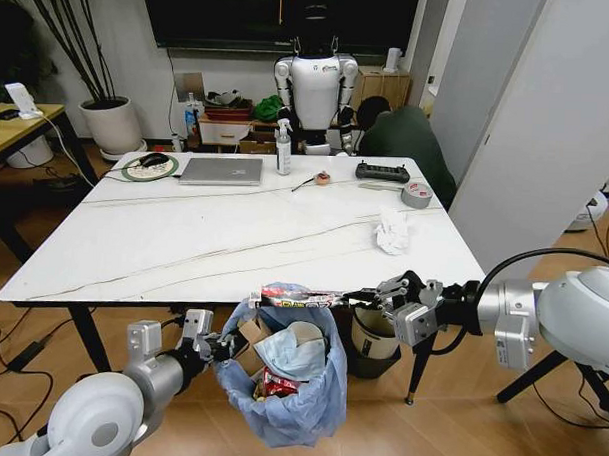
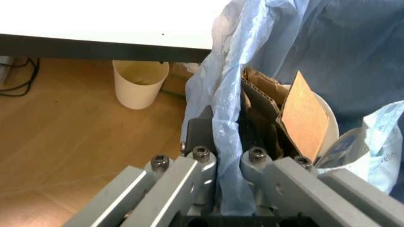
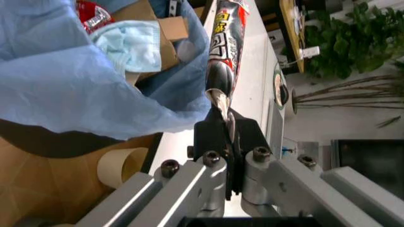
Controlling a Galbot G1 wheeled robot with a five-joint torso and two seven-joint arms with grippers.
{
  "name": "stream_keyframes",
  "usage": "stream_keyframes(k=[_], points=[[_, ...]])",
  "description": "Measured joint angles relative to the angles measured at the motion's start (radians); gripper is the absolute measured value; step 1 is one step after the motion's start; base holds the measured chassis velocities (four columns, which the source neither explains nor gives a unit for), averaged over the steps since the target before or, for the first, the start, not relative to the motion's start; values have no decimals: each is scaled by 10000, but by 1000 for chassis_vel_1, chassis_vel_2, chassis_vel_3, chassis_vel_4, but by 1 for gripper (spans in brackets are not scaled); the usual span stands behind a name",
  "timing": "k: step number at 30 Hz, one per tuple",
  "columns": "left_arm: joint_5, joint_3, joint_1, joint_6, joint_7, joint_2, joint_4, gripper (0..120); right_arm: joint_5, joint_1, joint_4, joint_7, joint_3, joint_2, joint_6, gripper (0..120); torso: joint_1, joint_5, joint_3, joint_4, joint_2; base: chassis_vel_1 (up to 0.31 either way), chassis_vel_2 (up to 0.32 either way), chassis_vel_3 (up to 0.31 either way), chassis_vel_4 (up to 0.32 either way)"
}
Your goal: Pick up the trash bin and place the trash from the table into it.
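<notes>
The trash bin (image 1: 284, 387), lined with a baggy light-blue bag, sits just in front of the table's (image 1: 214, 235) front edge. My left gripper (image 1: 220, 347) is shut on the bag's rim (image 2: 228, 118). Inside lie brown cardboard (image 2: 304, 118), a pale-blue face mask (image 3: 136, 45) and a red wrapper (image 1: 275, 385). My right gripper (image 1: 370, 294) is shut on the end of a long red-and-black wrapper (image 1: 297, 296), held level across the bin's mouth; the wrist view shows the wrapper (image 3: 224, 47) pinched between the fingers of that gripper (image 3: 224, 127). A crumpled white tissue (image 1: 391, 232) lies on the table's right side.
At the table's far side sit a silver laptop (image 1: 221, 170), a spray bottle (image 1: 283, 147), a black controller (image 1: 382, 172) and a grey tape roll (image 1: 417, 195). A cream bucket (image 2: 140, 82) stands on the floor under the table's front edge. A white humanoid robot (image 1: 314, 88) stands behind the table.
</notes>
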Motion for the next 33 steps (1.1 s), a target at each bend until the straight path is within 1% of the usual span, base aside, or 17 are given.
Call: stream_keyframes(k=[6,16,17,19,20,24,25,26,32,33], points=[[-82,36,-28,-13,6,-53,-5,0,23,-174,-24,102,-121,317,-22,0,0,0,0,0,0,0,0,0,0],[-110,51,-15,-22,27,-64,-40,0,56,-259,-268,177,-308,604,10,0,0,1,0,1,0,0,0,0,0],[-122,52,-20,-22,29,-64,-40,0,63,-285,-306,212,-342,639,23,2,0,0,0,1,0,0,0,0,0],[-140,52,-24,-22,36,-57,-40,0,69,-363,-370,268,-361,661,88,10,0,0,0,1,0,0,0,0,0],[-140,52,-24,-22,36,-57,-40,0,69,-363,-370,268,-361,661,88,10,0,0,0,1,0,0,0,0,0],[-160,63,-50,-17,47,-49,-41,0,28,-438,-457,320,-406,768,172,28,0,1,0,0,0,0,0,0,0],[-162,70,-58,-13,49,-49,-41,0,28,-438,-461,325,-411,784,172,32,0,1,0,1,0,0,0,0,0],[-162,70,-58,-13,49,-49,-41,0,28,-438,-461,325,-411,784,172,32,0,1,0,1,0,0,0,0,0],[-140,69,-25,27,45,-53,-41,0,48,-482,-472,333,-414,734,204,58,0,0,0,0,0,0,0,0,0],[-140,69,-25,27,45,-53,-41,0,48,-482,-472,333,-414,734,204,58,0,0,0,0,0,0,0,0,0]])
